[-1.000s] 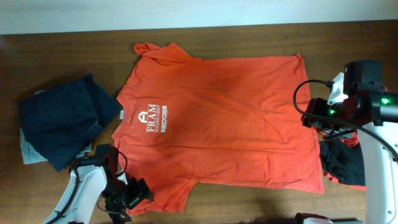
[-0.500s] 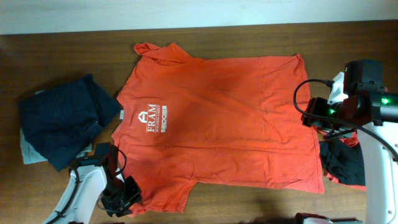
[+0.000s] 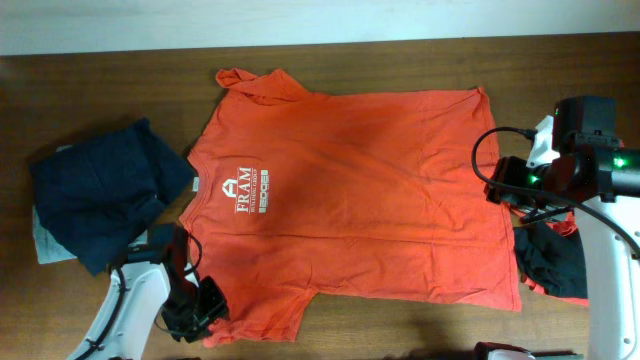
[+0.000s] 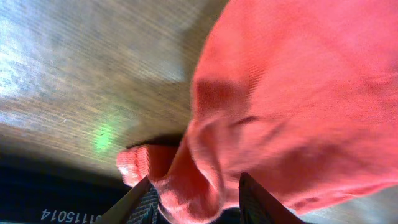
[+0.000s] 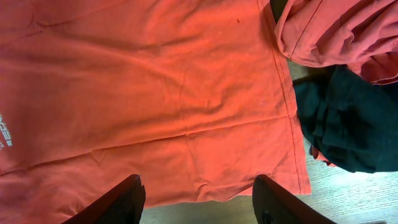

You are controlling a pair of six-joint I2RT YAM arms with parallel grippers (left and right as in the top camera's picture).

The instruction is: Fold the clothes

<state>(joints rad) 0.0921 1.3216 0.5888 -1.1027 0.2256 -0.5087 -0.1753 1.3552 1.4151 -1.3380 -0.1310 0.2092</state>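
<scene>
An orange T-shirt point(image 3: 350, 190) with a white "FRAM" print lies spread flat on the wooden table, collar to the left. My left gripper point(image 3: 205, 308) is at the near-left sleeve, and in the left wrist view its jaws point(image 4: 196, 199) are partly open around a bunched fold of the sleeve point(image 4: 298, 93). My right gripper point(image 3: 508, 185) hovers open and empty over the shirt's hem at the right. In the right wrist view its fingers point(image 5: 198, 199) frame flat cloth near the hem.
A pile of dark blue clothes point(image 3: 95, 195) lies at the left, over a grey piece. A black garment point(image 5: 348, 124) and a red one point(image 5: 336, 31) are heaped at the right edge point(image 3: 550, 255). The table's front edge is close to the left gripper.
My left gripper has shifted a little to the left at the sleeve, and the cloth is now bunched between its jaws. The right arm has not moved.
</scene>
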